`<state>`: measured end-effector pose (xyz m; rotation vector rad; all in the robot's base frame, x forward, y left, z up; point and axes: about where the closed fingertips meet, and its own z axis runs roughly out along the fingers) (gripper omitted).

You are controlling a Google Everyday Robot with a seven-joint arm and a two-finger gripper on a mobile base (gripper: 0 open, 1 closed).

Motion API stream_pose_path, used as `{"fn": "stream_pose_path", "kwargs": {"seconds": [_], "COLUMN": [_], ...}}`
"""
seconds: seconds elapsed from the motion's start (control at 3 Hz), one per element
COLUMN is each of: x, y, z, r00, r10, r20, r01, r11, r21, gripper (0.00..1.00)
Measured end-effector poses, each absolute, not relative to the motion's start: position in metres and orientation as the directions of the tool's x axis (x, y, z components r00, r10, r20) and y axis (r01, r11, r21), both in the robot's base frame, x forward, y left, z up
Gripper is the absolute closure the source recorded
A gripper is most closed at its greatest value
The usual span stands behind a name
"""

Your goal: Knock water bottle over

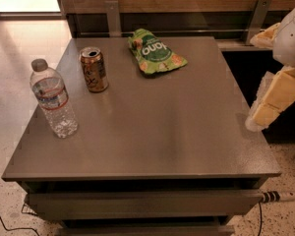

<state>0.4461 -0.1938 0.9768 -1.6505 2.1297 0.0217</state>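
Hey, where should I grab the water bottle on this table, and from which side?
Probably grip the water bottle around its ribbed middle, at the label, coming from the right: it stands upright near the left edge, the can behind it. The pincer hangs right of the table.

Camera looks down onto table (177,127), gripper (265,109) at right.

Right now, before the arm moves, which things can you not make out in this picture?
- Tool: camera view, at the right edge beside the table, far from the water bottle; the frame edge cuts off part of it.
- Water bottle: the label text is too small to read.
- Can: its far side faces away.
- Cable: the table front hides where it leads.
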Motion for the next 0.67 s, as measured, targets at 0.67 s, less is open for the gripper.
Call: {"fn": "stream_pose_path", "kwargs": {"seconds": [0.67], "x": [0.453], "y": [-0.130], "z": [0.959], "r00": [-0.183], "r10": [-0.728], "r20": [-0.661], "r01": [-0.945], "r11": [0.315], "r21": [-0.085], "gripper": [0.00]}}
